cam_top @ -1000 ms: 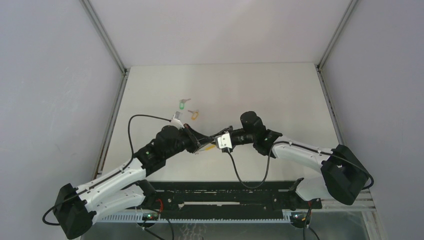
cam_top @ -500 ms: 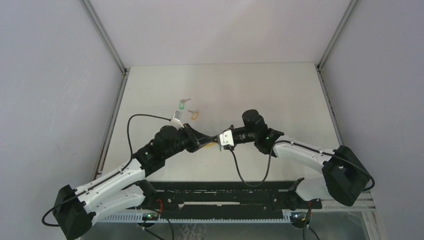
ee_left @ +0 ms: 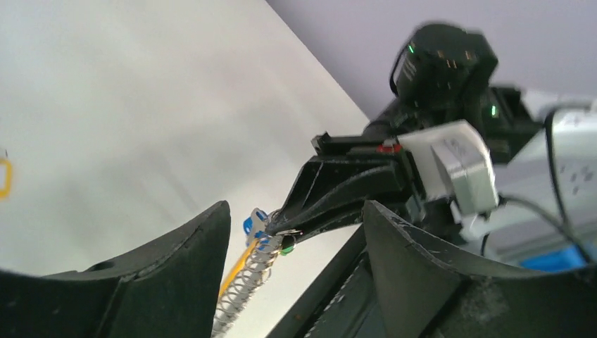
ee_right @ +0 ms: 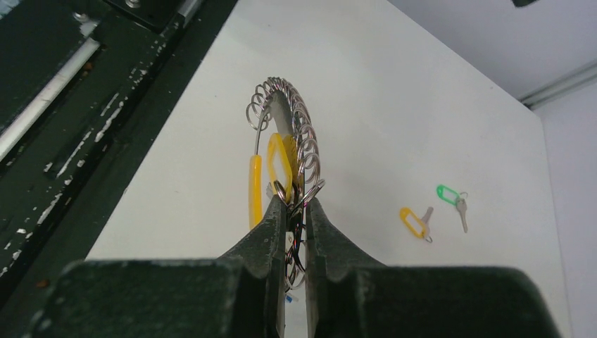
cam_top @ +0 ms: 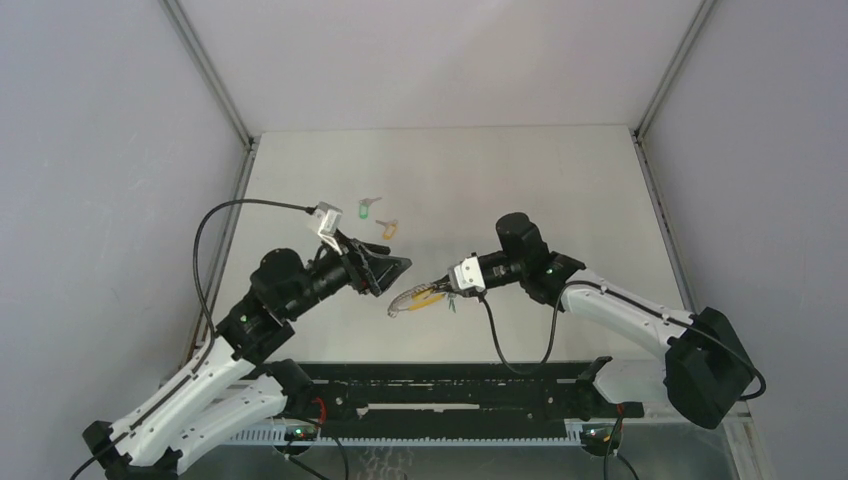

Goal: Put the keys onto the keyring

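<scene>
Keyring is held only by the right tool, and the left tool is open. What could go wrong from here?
1. The right tool pinches the keyring by a thin bit at its fingertips. Most of the keyring sticks out free, so it may slip or twist out.
2. The open left tool sits near it. A swing toward the green-tagged key or orange-tagged key could snag the loop.

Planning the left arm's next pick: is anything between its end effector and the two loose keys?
Nothing visible. Only bare table lies between the left end effector and the orange-tagged key and green-tagged key; the keyring hangs from the right end effector, off to the side.
</scene>
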